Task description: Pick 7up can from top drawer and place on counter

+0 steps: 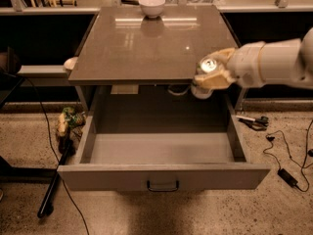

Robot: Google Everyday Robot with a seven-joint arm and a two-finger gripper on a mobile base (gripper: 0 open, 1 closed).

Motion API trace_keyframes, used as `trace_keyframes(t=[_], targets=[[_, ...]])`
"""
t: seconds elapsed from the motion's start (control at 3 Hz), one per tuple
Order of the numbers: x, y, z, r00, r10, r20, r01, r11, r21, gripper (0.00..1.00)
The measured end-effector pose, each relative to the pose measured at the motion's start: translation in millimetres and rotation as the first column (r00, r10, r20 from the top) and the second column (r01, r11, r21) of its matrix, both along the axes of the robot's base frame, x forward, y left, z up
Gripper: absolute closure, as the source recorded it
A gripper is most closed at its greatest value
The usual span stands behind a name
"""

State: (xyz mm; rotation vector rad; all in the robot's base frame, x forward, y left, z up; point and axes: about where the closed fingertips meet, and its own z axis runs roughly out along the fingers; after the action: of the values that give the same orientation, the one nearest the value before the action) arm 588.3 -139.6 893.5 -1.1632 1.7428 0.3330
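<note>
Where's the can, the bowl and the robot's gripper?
can [209, 65], camera view, its shiny top.
bowl [152, 10], camera view, its white side.
gripper [212, 76], camera view, between its jaws, shut on the can at the counter's [146, 48] front edge.

Tool [211, 76] beside counter [146, 48] edge seemingly hides much of the 7up can [209, 65].

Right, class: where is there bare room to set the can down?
The counter is bare from the white bowl at its back edge to the front. The top drawer is bare inside too. Crowded only at the front right corner, where the gripper holds the 7up can.
</note>
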Motion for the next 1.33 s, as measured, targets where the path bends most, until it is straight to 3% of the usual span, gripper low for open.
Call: trace_keyframes(t=[0.33, 0.67, 1.0, 1.33], targets=[[7.8, -2.6, 56.0, 0.9949, 0.055, 0.084, -0.047, 0.994, -0.098, 1.00], [7.7, -2.4, 55.5, 0.9950, 0.056, 0.084, -0.047, 0.994, -0.098, 1.00], [31.9, 8.2, 62.0, 0.9931, 0.087, 0.078, -0.079, 0.992, -0.103, 1.00], [74.2, 25.4, 70.7, 0.9913, 0.120, 0.054, -0.113, 0.987, -0.116, 1.00]])
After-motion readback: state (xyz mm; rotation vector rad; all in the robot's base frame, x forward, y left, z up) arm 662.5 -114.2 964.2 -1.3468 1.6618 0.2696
